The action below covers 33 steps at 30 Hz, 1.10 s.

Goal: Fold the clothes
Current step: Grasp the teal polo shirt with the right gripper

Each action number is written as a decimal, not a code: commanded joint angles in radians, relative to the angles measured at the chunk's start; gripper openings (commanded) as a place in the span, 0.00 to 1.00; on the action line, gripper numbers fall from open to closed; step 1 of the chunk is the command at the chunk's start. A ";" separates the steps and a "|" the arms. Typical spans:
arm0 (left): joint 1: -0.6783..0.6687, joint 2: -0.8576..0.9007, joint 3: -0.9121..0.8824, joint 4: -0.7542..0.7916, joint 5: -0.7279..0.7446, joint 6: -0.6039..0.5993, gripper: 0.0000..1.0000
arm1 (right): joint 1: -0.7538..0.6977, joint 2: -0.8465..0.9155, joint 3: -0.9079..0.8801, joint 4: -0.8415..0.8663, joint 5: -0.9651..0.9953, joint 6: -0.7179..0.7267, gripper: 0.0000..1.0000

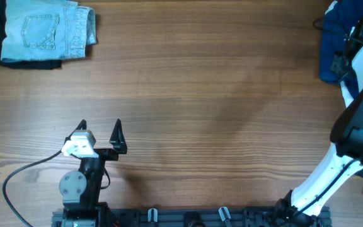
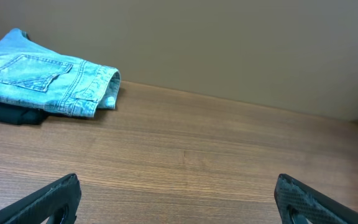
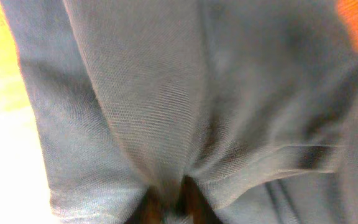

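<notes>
The denim piece (image 1: 43, 30) lies far left on the table (image 1: 200, 94), the top (image 1: 329, 60) far right.

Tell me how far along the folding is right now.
Done: the denim piece and the dark garment under it folded; the blue top lies bunched at the right edge of the table. In hand: the right gripper pinches its cloth. The left gripper sits open, well away. Left: pull it out, flatten it, make every fold.

Wooden table (image 1: 188, 94) — denim piece (image 1: 43, 28) far-left, deep-blue top (image 1: 330, 57) far-right.
</notes>
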 commanded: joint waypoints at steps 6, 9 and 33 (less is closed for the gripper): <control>-0.008 -0.009 -0.005 -0.005 -0.006 -0.005 1.00 | 0.003 -0.087 0.000 -0.008 -0.005 0.013 0.27; -0.008 -0.009 -0.005 -0.005 -0.006 -0.005 1.00 | 0.003 -0.087 0.000 -0.015 -0.017 0.013 0.07; -0.008 -0.009 -0.005 -0.005 -0.006 -0.005 1.00 | 0.002 0.007 -0.053 0.012 -0.108 0.010 0.53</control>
